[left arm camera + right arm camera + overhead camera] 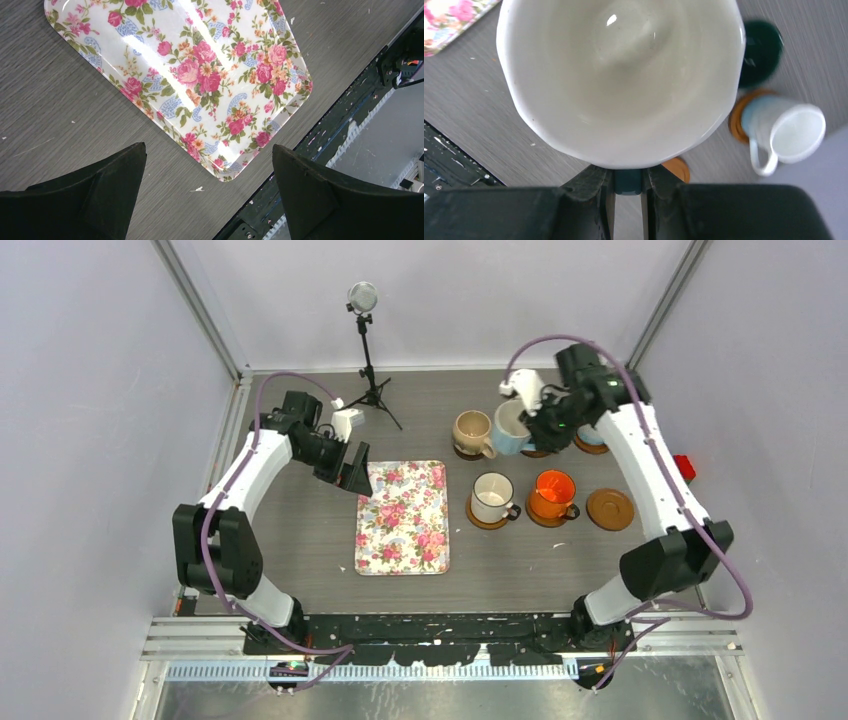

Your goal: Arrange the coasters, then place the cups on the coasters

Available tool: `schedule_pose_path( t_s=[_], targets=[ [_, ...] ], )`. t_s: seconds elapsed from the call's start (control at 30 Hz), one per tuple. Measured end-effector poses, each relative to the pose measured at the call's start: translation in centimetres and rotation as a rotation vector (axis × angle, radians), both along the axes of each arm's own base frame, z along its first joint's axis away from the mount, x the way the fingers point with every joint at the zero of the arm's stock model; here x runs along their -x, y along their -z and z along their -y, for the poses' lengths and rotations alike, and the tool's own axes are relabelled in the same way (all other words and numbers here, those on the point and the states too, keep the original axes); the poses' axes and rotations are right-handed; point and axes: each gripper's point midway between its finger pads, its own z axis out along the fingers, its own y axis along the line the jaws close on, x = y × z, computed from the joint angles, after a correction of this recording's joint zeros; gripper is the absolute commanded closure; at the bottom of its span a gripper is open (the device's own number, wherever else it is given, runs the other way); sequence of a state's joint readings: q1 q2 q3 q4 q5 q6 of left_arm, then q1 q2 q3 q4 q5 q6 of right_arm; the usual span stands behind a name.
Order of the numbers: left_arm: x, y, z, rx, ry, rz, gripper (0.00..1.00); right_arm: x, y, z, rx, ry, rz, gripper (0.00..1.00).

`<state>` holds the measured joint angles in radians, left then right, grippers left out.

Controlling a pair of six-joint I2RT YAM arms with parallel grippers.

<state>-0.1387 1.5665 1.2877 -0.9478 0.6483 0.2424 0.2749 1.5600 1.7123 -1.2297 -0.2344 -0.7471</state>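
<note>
Lowering the light-blue cup, pinched at its handle by the closed right gripper and hanging tilted beyond the far-right corner of the floral tray, needs levelling and centring over the coaster underneath before release; left gripper gapes empty above that tray.

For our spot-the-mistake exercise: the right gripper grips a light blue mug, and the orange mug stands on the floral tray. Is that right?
One error: the orange mug stands on a wooden coaster, to the right of the floral tray, not on it, as the top external view shows. The right gripper does grip the light blue mug.
</note>
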Motion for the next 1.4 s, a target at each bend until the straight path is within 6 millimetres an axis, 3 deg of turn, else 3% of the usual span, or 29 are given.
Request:
schedule_pose_path(
  t_s=[0.23, 0.33, 0.43, 0.6, 0.83, 0.97, 1.17, 1.4],
  targets=[
    [0.1, 0.0, 0.1, 0.003, 0.001, -0.002, 0.00, 1.6, -2.6, 10.9, -0.010, 0.326, 0.052, 0.99],
    [0.1, 0.0, 0.1, 0.004, 0.001, -0.004, 0.00, 3.4, -2.0, 15.0, -0.003, 0.439, 0.038, 1.00],
    [0.2, 0.0, 0.1, 0.006, 0.002, -0.007, 0.00, 5.8, -0.2, 17.6, 0.006, 0.510, -0.018, 1.00],
    [0.3, 0.0, 0.1, 0.005, 0.002, -0.014, 0.00, 8.5, 2.9, 20.2, -0.008, 0.585, -0.112, 1.00],
    [1.0, 1.0, -0.2, -0.011, -0.001, -0.044, 0.00, 10.3, 7.4, 22.9, -0.016, 0.668, -0.161, 1.00],
    [1.3, 1.5, -0.6, -0.030, -0.007, -0.057, 0.00, 10.5, 8.9, 23.9, -0.022, 0.698, -0.159, 1.00],
    [1.2, 1.7, -1.0, -0.059, -0.017, -0.054, 0.00, 9.1, 9.9, 25.9, -0.025, 0.727, -0.104, 1.00],
    [1.5, 2.0, -1.4, -0.083, -0.023, -0.068, 0.00, 9.3, 11.9, 26.3, -0.030, 0.728, -0.112, 1.00]
  ],
)
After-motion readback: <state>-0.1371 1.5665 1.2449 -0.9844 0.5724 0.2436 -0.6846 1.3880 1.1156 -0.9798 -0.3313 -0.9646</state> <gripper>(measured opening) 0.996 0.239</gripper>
